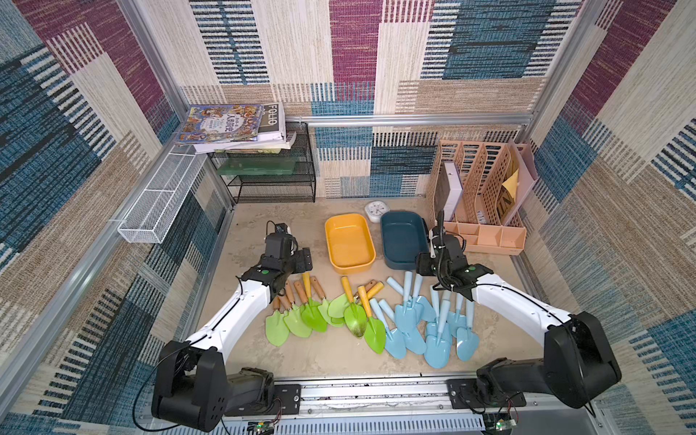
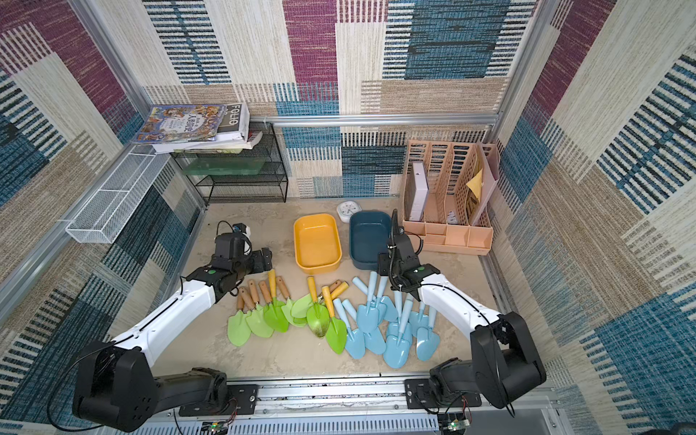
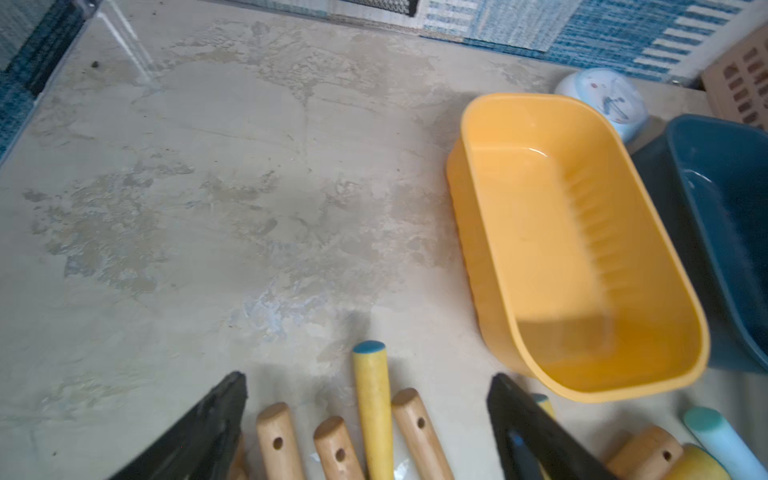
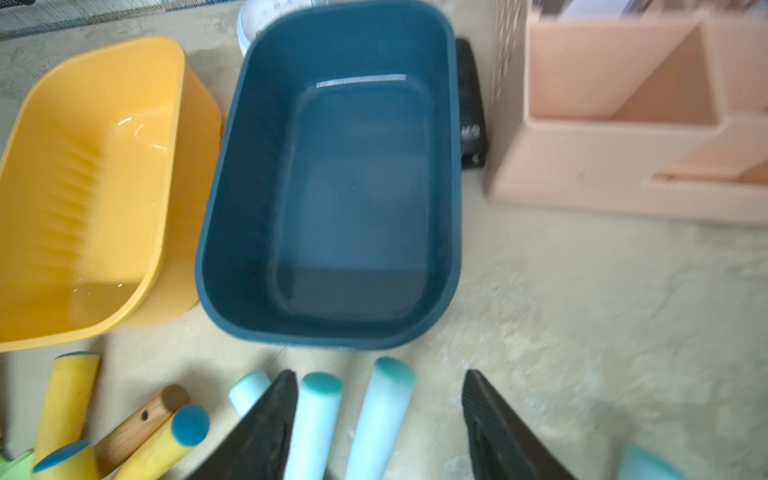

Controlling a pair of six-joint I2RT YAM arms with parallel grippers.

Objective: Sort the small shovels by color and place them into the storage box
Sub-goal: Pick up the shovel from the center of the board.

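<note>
while the left tool (image 3: 365,376) and right tool (image 4: 379,372) gape, lime-green small shovels (image 1: 295,320) with brown or yellow handles adjoin pale-blue ones (image 1: 437,342).

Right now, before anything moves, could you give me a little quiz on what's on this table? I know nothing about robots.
1. True or false: the yellow box already holds a shovel.
2. The handles between the right arm's fingers are: A) light blue, B) brown wood, C) yellow.
3. What small round thing stands behind the yellow box and the dark blue box?
Key: 1 false, it is empty. 2 A. 3 the white clock.
</note>
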